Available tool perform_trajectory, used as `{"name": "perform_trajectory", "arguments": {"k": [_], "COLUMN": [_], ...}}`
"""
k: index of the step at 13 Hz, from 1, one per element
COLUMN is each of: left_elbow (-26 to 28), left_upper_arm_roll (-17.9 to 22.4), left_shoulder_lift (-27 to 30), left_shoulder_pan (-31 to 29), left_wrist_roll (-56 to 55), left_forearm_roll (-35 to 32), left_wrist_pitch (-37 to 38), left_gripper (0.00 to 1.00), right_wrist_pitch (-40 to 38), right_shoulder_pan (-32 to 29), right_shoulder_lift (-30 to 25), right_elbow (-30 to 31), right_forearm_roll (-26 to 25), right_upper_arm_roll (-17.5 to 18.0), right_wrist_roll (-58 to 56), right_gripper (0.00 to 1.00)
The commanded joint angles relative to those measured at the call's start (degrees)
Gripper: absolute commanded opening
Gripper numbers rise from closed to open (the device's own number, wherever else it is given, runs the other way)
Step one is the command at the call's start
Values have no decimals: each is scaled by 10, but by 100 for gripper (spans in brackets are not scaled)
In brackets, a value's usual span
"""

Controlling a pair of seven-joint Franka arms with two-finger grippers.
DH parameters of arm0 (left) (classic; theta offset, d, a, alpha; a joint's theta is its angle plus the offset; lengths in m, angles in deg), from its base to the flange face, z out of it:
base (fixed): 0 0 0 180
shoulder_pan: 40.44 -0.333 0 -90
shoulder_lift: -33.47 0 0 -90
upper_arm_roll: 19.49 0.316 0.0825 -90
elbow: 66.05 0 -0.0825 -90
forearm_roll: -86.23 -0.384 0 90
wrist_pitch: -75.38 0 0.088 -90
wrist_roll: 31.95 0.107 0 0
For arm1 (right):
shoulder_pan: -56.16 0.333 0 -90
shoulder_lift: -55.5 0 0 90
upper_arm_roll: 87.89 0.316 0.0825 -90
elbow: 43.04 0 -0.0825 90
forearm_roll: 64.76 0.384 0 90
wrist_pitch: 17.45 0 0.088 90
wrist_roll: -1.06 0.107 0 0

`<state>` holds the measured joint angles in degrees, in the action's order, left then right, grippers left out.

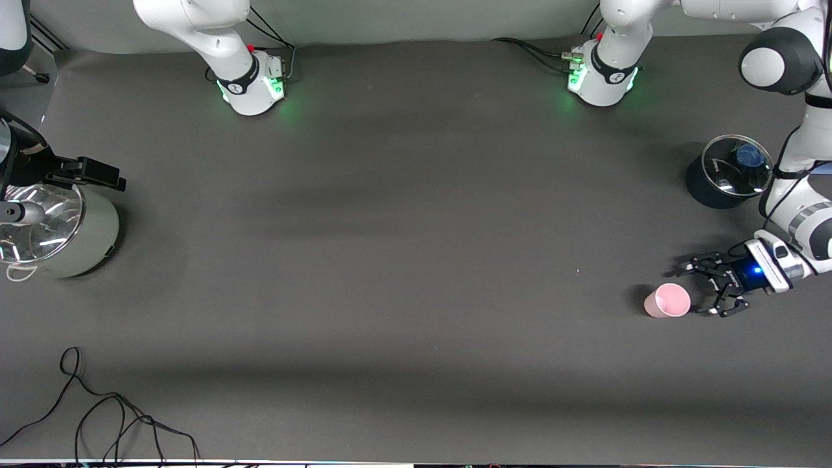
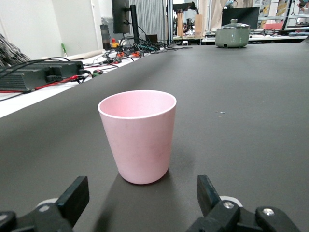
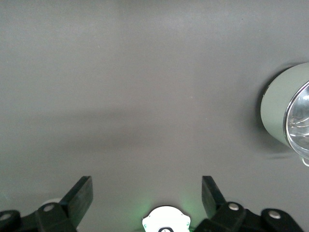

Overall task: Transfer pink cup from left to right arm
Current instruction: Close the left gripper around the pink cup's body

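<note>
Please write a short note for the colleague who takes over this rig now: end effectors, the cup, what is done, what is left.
Left end effector: open, low at the table, beside the small pale-pink plastic cup, not touching it.
Right end effector: open, empty, waiting over the table near the pale-green lidded pot.
Cup: upright on the table, at the left arm's end.
Done: left arm's approach only.
Left: grasp, lift, hand over to the right end effector.

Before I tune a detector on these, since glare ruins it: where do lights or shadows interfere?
Front view: green base lights spill onto the table; soft shadow bands cross it; the pink cup is evenly lit.
Left wrist view: the cup is sharp, with a short shadow.
Right wrist view: glare on the green pot's lid.
</note>
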<state>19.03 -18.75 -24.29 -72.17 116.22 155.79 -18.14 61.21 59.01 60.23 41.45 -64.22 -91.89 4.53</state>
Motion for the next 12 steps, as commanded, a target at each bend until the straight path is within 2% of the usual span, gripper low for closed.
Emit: {"name": "perform_trajectory", "arguments": {"k": [1, 5, 12], "left_elbow": [1, 2, 21], "left_upper_arm_roll": [0, -5, -46], "left_shoulder_lift": [-4, -16, -16], "left_shoulder_pan": [-1, 7, 7], "left_wrist_roll": [26, 41, 39], "left_forearm_roll": [29, 40, 49], "left_wrist_pitch": [-5, -23, -66], "left_gripper": [100, 100, 100], "right_wrist_pitch": [-1, -1, 0], "right_shoulder_pan": [4, 4, 4], "right_shoulder_lift": [5, 5, 5], "right_elbow": [-12, -12, -12], "right_forearm_roll": [-8, -8, -8], "right_upper_arm_roll": [0, 0, 0], "right_wrist_roll": [-11, -11, -11], "right_gripper": [100, 100, 100]}}
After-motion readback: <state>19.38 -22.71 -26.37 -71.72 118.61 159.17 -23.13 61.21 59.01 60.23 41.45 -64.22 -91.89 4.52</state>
